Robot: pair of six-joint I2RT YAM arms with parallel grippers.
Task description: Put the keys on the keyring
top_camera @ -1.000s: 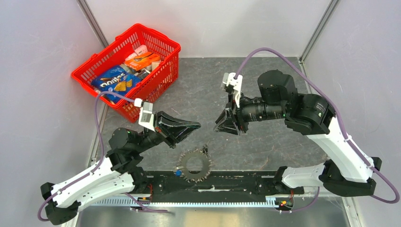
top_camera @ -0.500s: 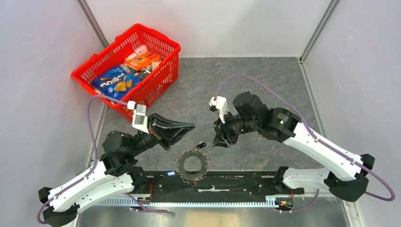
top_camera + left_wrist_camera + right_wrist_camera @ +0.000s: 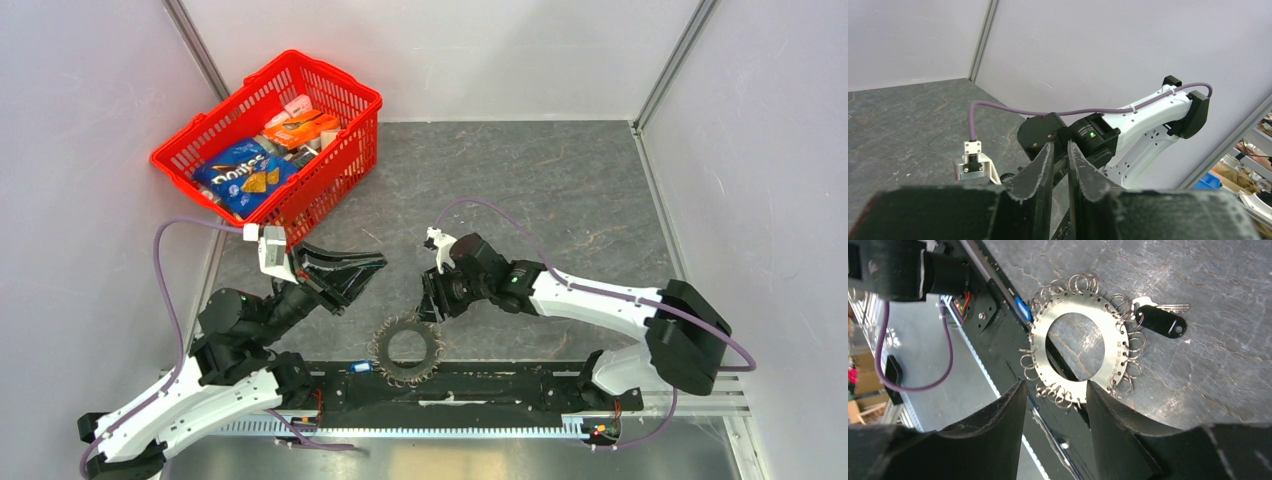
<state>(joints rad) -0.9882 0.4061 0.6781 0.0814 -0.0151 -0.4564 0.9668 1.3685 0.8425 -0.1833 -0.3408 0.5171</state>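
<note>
The keyring is a flat silvery disc (image 3: 383,352) with a round hole and many small split rings round its rim, lying at the table's near edge. In the right wrist view the disc (image 3: 1068,304) has a silver key (image 3: 1173,306) on a black tag (image 3: 1160,322) lying against its far side, and a small blue-headed key (image 3: 1022,307) on the side over the rail. My right gripper (image 3: 428,308) is open and empty just above the disc (image 3: 1053,390). My left gripper (image 3: 375,264) is shut and empty, raised to the left (image 3: 1060,150).
A red basket (image 3: 300,205) with snack packs stands at the back left. A black base rail (image 3: 500,385) runs along the near edge, partly under the disc. Grey walls enclose the table on three sides.
My right arm has come down and slightly toward the near edge, bringing its open gripper from mid-table to just above the disc. My left gripper has pulled back to the left.
</note>
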